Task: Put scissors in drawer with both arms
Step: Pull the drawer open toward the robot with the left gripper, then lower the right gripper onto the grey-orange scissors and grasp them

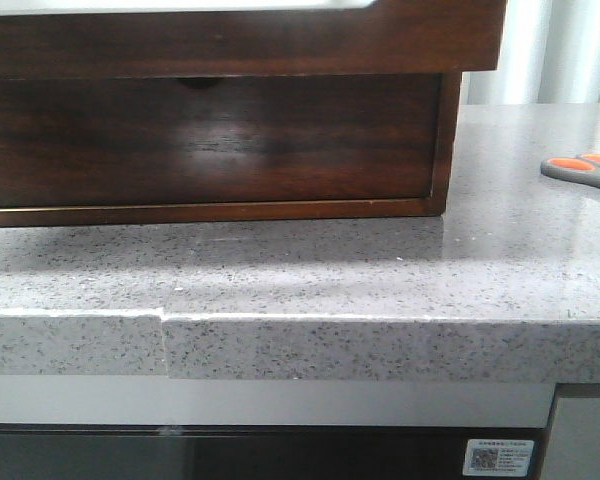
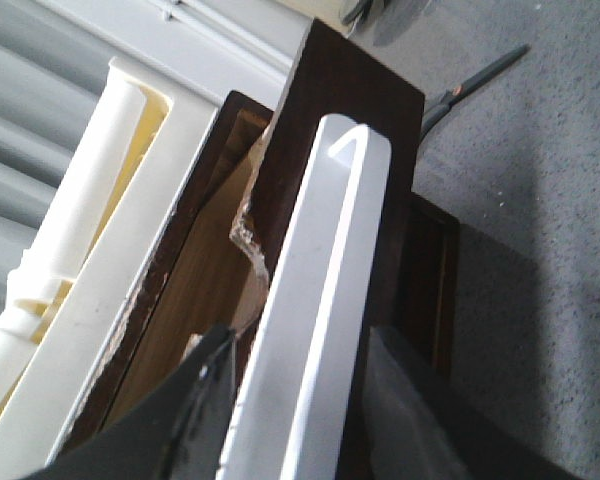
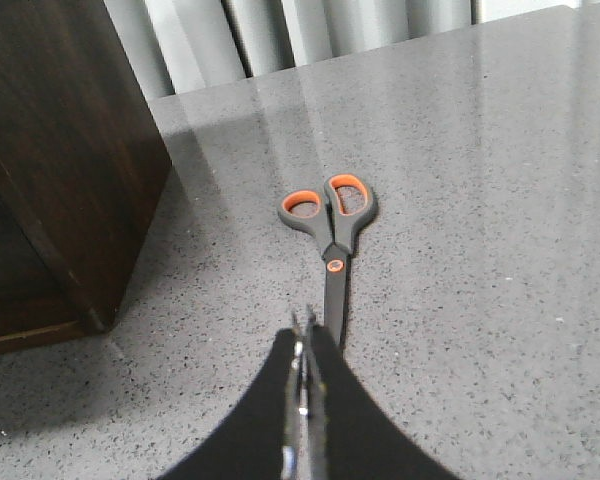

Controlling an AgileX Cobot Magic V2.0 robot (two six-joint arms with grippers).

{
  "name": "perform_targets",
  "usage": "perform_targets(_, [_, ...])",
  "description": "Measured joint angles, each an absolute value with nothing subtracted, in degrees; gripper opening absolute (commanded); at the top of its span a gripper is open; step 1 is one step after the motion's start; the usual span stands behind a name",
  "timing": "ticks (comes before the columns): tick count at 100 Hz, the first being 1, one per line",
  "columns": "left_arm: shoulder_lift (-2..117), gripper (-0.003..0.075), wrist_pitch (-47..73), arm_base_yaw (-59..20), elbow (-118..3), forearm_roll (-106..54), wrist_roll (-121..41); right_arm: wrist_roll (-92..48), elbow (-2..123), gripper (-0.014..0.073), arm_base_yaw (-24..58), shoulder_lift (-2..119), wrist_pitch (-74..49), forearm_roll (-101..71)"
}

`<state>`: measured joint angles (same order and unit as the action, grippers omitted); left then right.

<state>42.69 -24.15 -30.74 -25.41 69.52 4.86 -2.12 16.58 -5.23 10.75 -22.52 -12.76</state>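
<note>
Lying flat on the grey speckled counter (image 3: 480, 200), the scissors (image 3: 330, 235) sit closed, off to the right of the wooden cabinet (image 1: 210, 140) and well apart from it. Front view catches only the grey-and-orange handles at the right edge. Right gripper (image 3: 304, 335) hovers just above the blade tips, fingers pressed together w/ nothing between them, blades pointing toward it, handles away.

Drawer (image 1: 240, 35) is pulled out at the cabinet top; its dark glossy front overhangs the lower front w/ the finger notch (image 1: 198, 84). White interior edge visible along the top. Left gripper (image 2: 300, 400) straddles the drawer front: one dark finger (image 2: 195, 400) inside the drawer, the other outside, closed round the white-topped panel. Contact on the outer side is blurred, approx. touching. Counter has a seam (image 1: 164, 340) in its front lip.
</note>
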Motion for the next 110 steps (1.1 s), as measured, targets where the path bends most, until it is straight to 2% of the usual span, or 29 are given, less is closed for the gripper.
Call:
perform_targets(15, [40.5, 0.0285, -26.3, -30.7, -25.3, 69.5, 7.7, -2.1, 18.5, -0.0034, -5.2, 15.1, -24.2, -12.8])
perform_targets(37, [34.5, 0.0284, -26.9, -30.7, -25.3, 69.5, 14.5, -3.3, 25.0, 0.0232, -5.2, 27.3, -25.1, -12.8])
perform_targets(46, [31.6, 0.0284, -27.1, -30.7, -25.3, 69.4, 17.0, -3.6, 28.6, 0.0292, -5.2, 33.6, -25.1, -12.8])
perform_targets(73, [26.4, 0.0284, -27.3, -30.7, -25.3, 69.4, 20.2, -3.9, 43.8, 0.0296, -5.2, 55.3, -30.0, -12.8])
perform_targets(110, [25.9, 0.0284, -27.3, -30.7, -25.3, 69.4, 20.4, -3.9, 65.4, 0.0297, -5.2, 80.4, -46.2, -10.9])
